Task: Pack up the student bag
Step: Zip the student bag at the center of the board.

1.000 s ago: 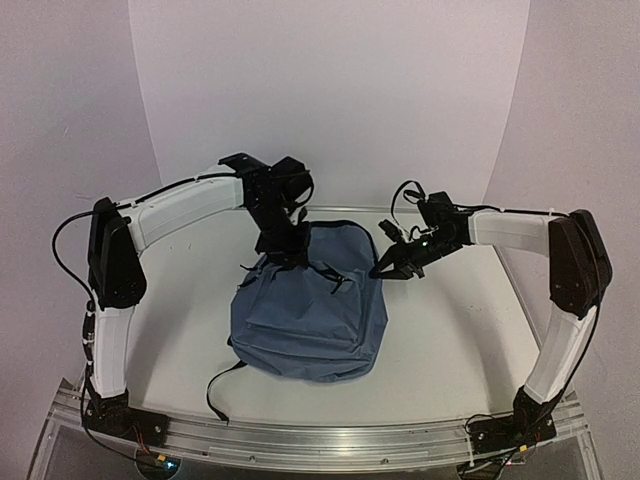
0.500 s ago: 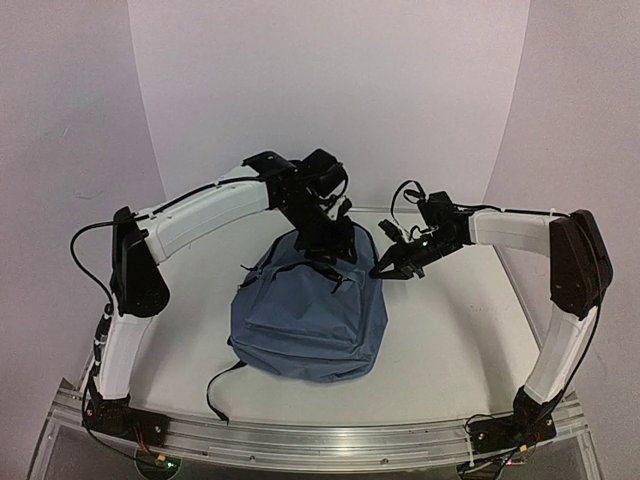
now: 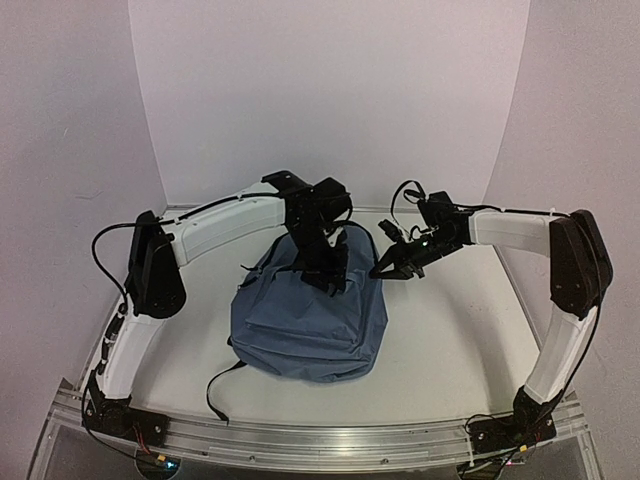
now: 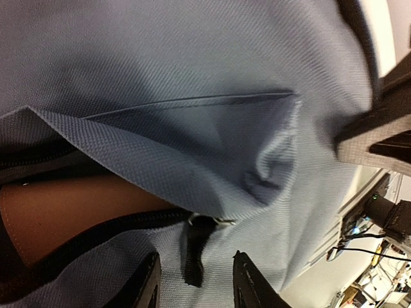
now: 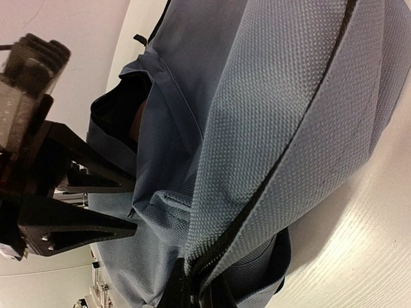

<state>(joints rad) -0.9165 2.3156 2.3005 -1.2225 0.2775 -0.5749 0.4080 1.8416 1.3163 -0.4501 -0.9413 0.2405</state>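
Observation:
The slate-blue student bag [image 3: 305, 325] lies flat in the middle of the table. My left gripper [image 3: 322, 275] hovers over its upper part, pointing down. In the left wrist view this gripper [image 4: 196, 285] is open, its fingertips [image 4: 149, 282] standing either side of a black zipper pull [image 4: 194, 253] without touching it. Beside the pull the zipper gapes and a brown surface [image 4: 70, 212] shows inside. My right gripper [image 3: 385, 268] is shut on the student bag's upper right edge. Its wrist view shows the gripper [image 5: 199, 292] pinching the fabric along the dark zipper seam [image 5: 276, 167].
A black strap [image 3: 215, 385] trails from the bag's lower left toward the aluminium rail [image 3: 320, 440] at the table's front. White walls close in behind and on both sides. The left gripper's fingers [image 5: 77, 224] appear dark at the left of the right wrist view.
My left arm has swung right and come down from the bag's upper left edge onto its top middle. The right gripper has stayed where it was, still pinching the edge.

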